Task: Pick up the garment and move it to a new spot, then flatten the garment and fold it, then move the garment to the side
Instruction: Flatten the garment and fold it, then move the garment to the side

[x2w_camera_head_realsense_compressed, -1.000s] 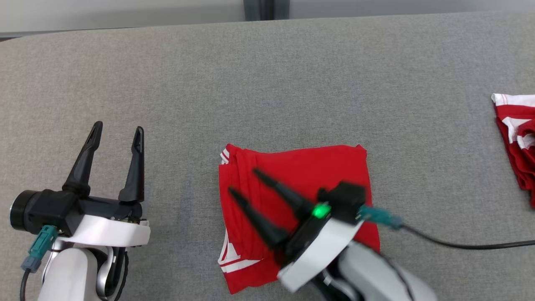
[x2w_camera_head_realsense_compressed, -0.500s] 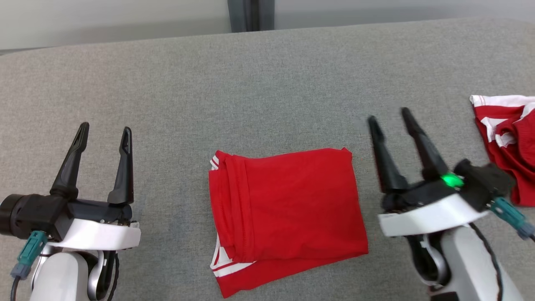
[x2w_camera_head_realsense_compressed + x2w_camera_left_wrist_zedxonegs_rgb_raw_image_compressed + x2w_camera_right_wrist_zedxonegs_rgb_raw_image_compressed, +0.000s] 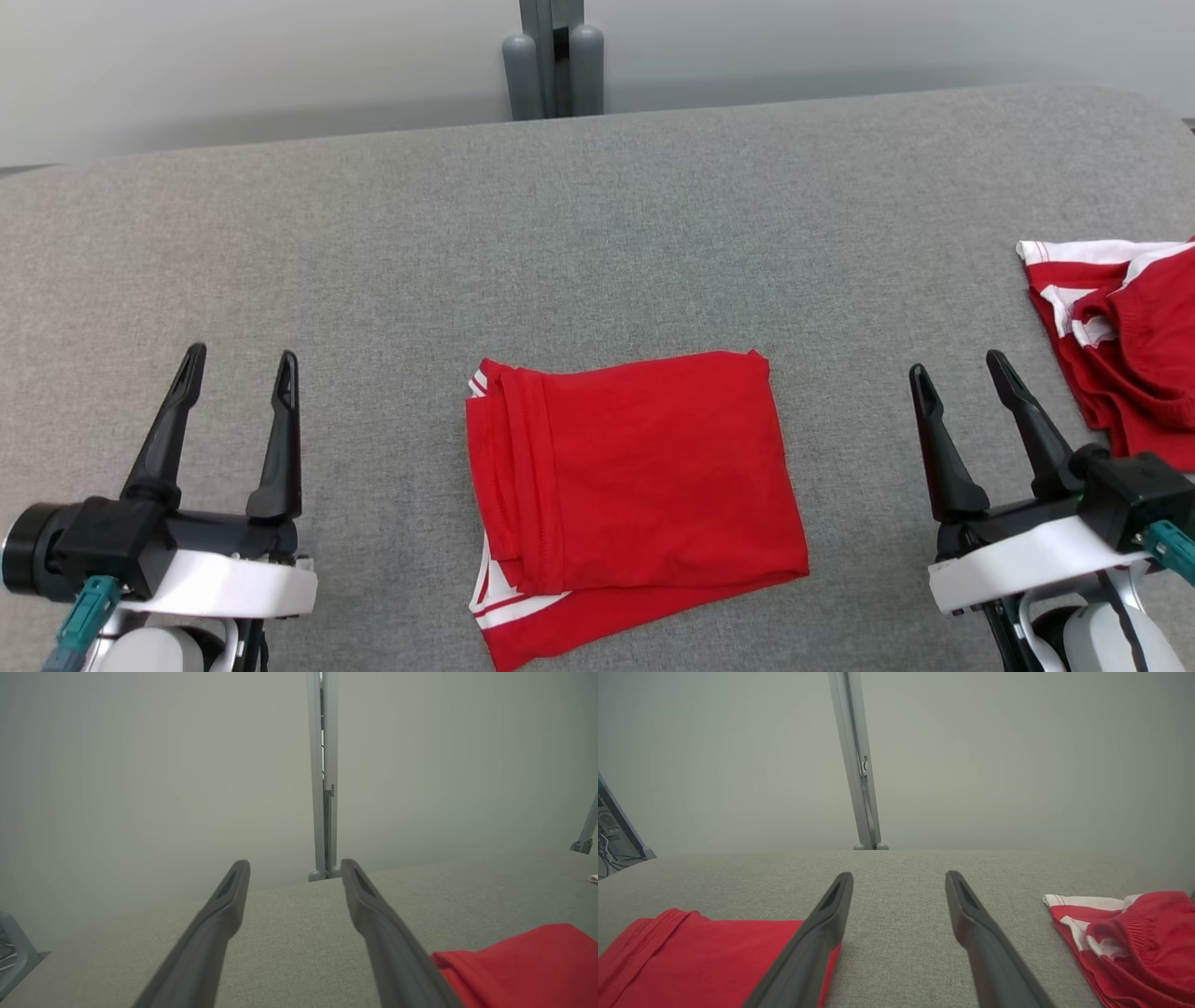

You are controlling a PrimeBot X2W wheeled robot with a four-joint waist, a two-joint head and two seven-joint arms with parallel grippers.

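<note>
The garment [image 3: 635, 495] is a red piece with white stripes, folded into a rough square in the middle of the grey table [image 3: 597, 215]. It also shows at the lower right of the left wrist view as the garment [image 3: 523, 966] and at the lower left of the right wrist view as the garment [image 3: 700, 961]. My left gripper [image 3: 238, 369] stands open well to its left, with nothing between its fingers. My right gripper [image 3: 962, 369] stands open to its right, also empty. Neither touches the cloth.
A second red and white garment [image 3: 1120, 345] lies crumpled at the table's right edge, near my right gripper; it is the crumpled garment [image 3: 1125, 938] in the right wrist view. A grey post [image 3: 551, 56] stands behind the table's far edge against a pale wall.
My right gripper has left the folded garment and swung right and back to the lower right, empty. The head camera has tilted, shifting the whole picture. The left gripper keeps its pose.
</note>
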